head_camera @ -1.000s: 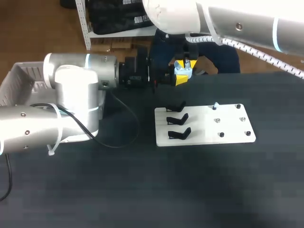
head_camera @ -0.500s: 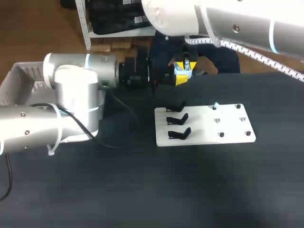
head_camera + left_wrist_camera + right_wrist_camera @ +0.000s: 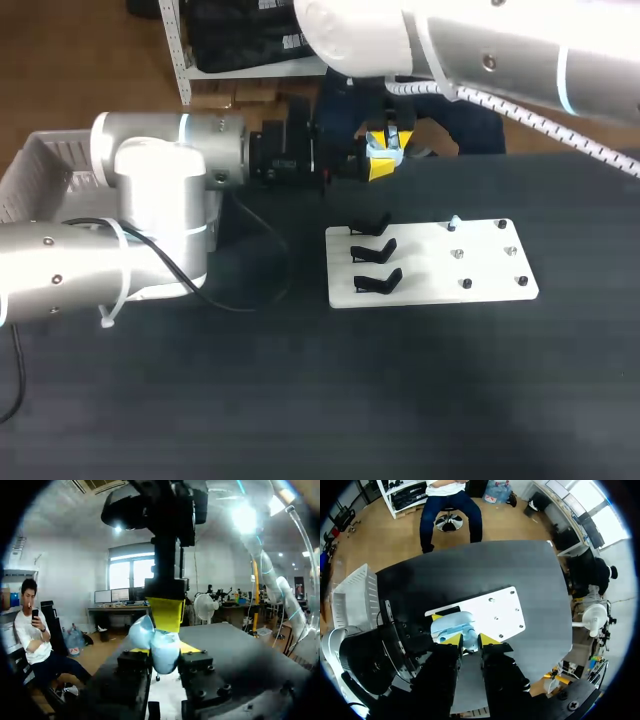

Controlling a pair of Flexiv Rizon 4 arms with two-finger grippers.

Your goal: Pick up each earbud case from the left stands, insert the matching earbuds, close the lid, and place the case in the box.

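Note:
A light blue earbud case (image 3: 383,150) is held in the air behind the white plate (image 3: 480,275), with my left gripper (image 3: 375,165) shut on it from the side. In the left wrist view the case (image 3: 162,652) sits between its fingers with the lid tipped open. My right gripper (image 3: 390,132) comes down onto the case from above. Its yellow tips (image 3: 452,639) stand close together just over the case (image 3: 451,624), and a small pale earbud seems pinched between them, mostly hidden. Three black stands (image 3: 375,252) on the plate's left hold nothing. One pale blue earbud (image 3: 453,222) rests at the plate's far edge.
A white basket (image 3: 35,175) stands at the table's far left behind my left arm. Small dark pegs (image 3: 466,283) dot the right half of the plate. The dark table (image 3: 300,400) stretches out in front of the plate.
My right gripper has stayed almost still over the case. The left arm and the case have barely moved.

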